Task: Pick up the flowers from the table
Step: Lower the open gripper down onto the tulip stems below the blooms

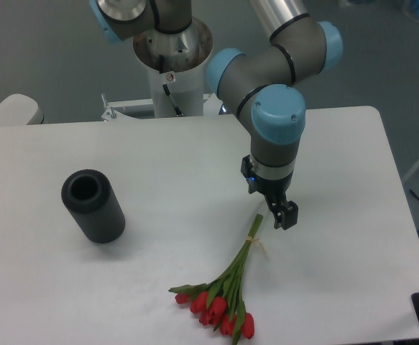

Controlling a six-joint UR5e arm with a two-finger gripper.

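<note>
The flowers (pixel 227 287), a small bunch of red tulips with thin green stems tied with pale string, lie flat on the white table (pixel 180 158) at the front centre. The heads point toward the front edge and the stem ends point up and right. My gripper (pixel 279 213) hangs well above the stem ends, not holding them. Its black fingers point down at the table. The fingers are fully open.
A black cylinder (pixel 93 205) with an open top stands on the left of the table. The arm's white base column (pixel 172 72) rises at the back edge. The table's front edge is near the flowers.
</note>
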